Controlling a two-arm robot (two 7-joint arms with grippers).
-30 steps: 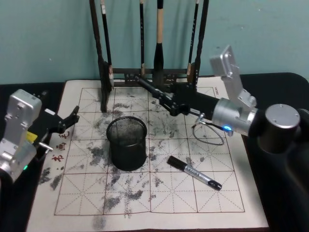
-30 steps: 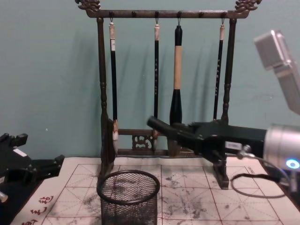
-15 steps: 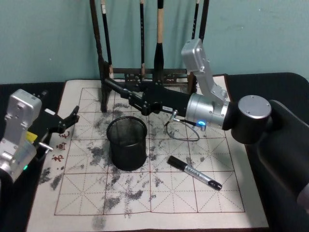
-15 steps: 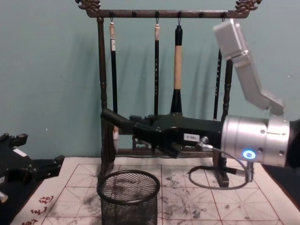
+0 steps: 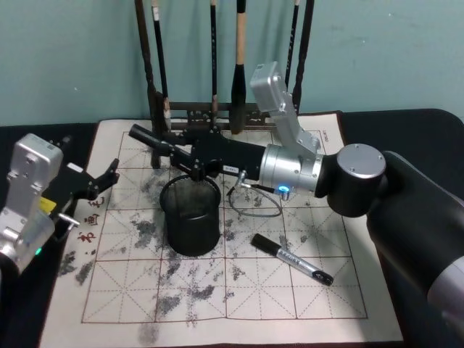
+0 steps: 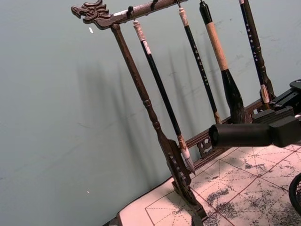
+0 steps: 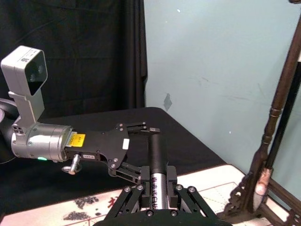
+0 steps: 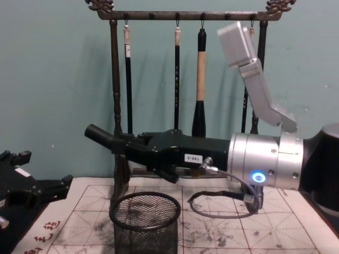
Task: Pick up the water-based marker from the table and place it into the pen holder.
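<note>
My right gripper (image 5: 176, 151) is shut on a water-based marker (image 5: 143, 135) with a black cap and a silver-grey barrel. It holds the marker nearly level, cap toward the left, just above the back rim of the pen holder (image 5: 190, 216), a black mesh cup on the mat. In the right wrist view the marker (image 7: 155, 165) sits clamped between the fingers (image 7: 170, 175). The chest view shows the cap (image 8: 99, 135) up and left of the pen holder (image 8: 144, 224). A second marker of the same look (image 5: 293, 259) lies on the table (image 5: 239, 308), right of the cup. My left gripper (image 5: 98, 183) rests open at the mat's left edge.
A tall dark wooden brush rack (image 5: 155, 109) with several hanging brushes (image 8: 200, 79) stands along the mat's back edge, close behind my right arm. A grey cable loop (image 5: 255, 205) hangs under the right wrist. The mat carries ink stains and red grid lines.
My right arm has swung left with the marker, from over the mat's back right to above the pen holder. The left arm and the marker on the mat have not moved.
</note>
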